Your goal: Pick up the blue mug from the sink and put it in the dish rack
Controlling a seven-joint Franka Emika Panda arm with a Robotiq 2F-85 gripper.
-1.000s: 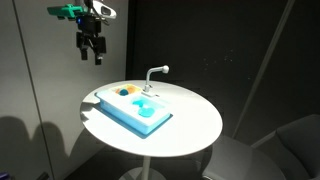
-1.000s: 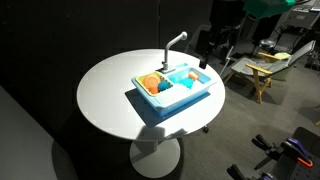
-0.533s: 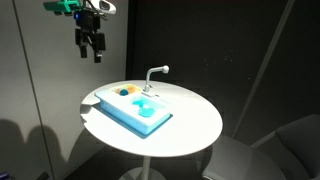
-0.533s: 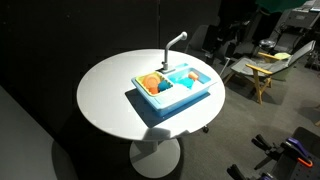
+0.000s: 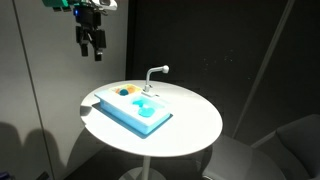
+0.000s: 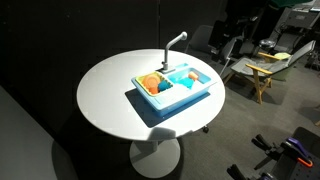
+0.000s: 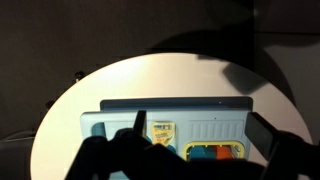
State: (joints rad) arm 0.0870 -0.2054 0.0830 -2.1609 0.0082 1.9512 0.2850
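The light-blue toy sink (image 5: 146, 116) lies on the round white table in both exterior views (image 6: 186, 90), with its grey faucet (image 5: 154, 75) at the far edge. A tiny blue mug (image 6: 191, 77) sits in the basin. The yellow-rimmed dish rack end (image 6: 146, 92) holds a small orange item (image 6: 152, 83). My gripper (image 5: 94, 56) hangs high above the table, open and empty. In the wrist view the gripper (image 7: 200, 130) has its dark fingers (image 7: 262, 135) spread wide over the sink unit (image 7: 215, 128), with blue and orange things in a yellow-rimmed recess at the bottom edge.
The round white table (image 5: 190, 125) stands on a single pedestal against dark curtains. A wooden chair and other clutter (image 6: 262, 68) stand on the floor beyond the table. A grey panel (image 5: 25, 60) rises beside the arm.
My gripper has drifted slightly upward and farther from the table, still open. The sink unit and its contents have not moved.
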